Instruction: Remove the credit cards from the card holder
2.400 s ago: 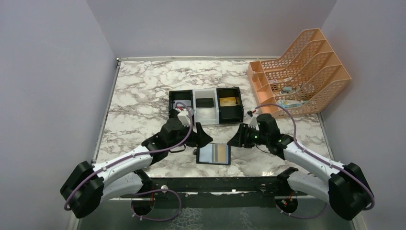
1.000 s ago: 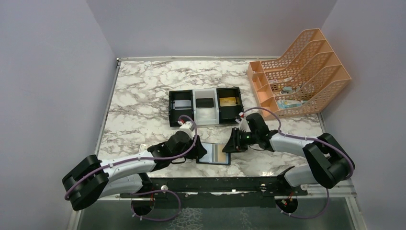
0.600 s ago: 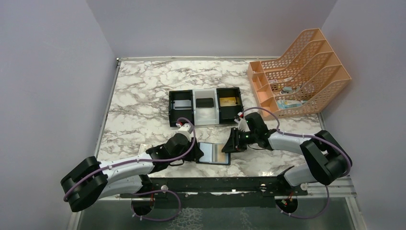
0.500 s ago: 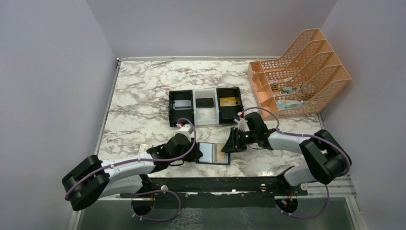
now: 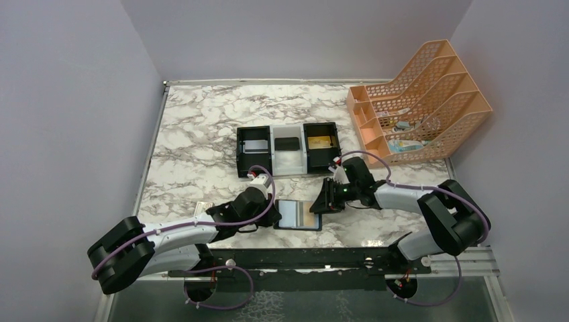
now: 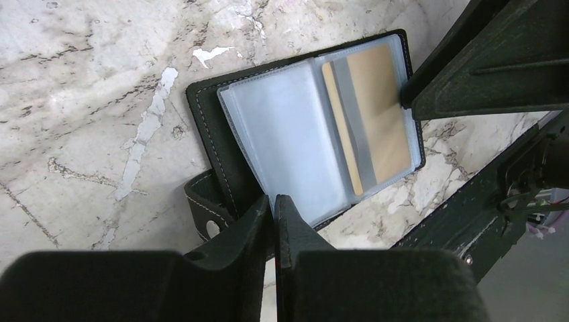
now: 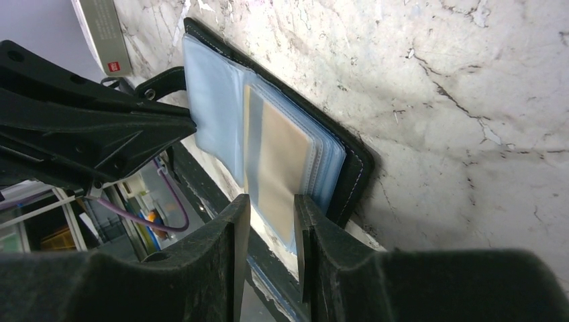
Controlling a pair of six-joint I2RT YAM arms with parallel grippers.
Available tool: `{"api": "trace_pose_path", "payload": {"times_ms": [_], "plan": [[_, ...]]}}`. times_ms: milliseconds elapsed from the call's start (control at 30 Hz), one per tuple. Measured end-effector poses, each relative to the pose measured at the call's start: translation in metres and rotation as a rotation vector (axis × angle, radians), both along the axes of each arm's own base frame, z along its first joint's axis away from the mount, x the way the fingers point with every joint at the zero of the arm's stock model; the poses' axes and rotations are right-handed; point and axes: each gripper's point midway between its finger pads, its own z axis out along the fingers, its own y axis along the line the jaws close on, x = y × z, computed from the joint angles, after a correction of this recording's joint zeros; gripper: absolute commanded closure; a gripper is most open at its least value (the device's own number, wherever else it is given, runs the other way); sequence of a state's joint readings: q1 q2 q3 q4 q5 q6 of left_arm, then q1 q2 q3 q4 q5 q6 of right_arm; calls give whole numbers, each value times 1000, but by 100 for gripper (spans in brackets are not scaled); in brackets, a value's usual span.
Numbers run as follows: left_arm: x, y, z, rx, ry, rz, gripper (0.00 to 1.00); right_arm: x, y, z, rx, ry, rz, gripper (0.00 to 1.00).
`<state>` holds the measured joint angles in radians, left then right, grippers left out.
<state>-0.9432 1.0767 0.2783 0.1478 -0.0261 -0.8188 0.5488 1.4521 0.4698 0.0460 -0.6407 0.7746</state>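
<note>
Slippage: left end effector [image 6: 275,206], pinched on card holder [image 6: 204,127] edge, may lose it if right end effector [image 7: 266,216], fingers apart astride gold-tan card [image 7: 282,161], snags the sleeve [image 7: 322,164].

Left fingers [image 6: 247,236] pinched together, right fingers [image 7: 213,258] parted

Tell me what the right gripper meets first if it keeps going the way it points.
Probably the clear sleeve over the gold-tan card, on the open card holder: the right gripper sits open at that page's edge. Depth is unclear.
</note>
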Motion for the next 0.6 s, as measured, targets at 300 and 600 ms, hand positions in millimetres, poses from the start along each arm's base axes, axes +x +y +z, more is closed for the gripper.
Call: {"api": "trace_pose_path", "payload": {"times_ms": [300, 600], "plan": [[-3, 1, -2, 0, 11, -3, 93, 3, 3, 1, 6, 20, -19, 68], [-4, 1, -4, -4, 19, -2, 93, 6, 8, 3, 27, 34, -18, 68]]}}
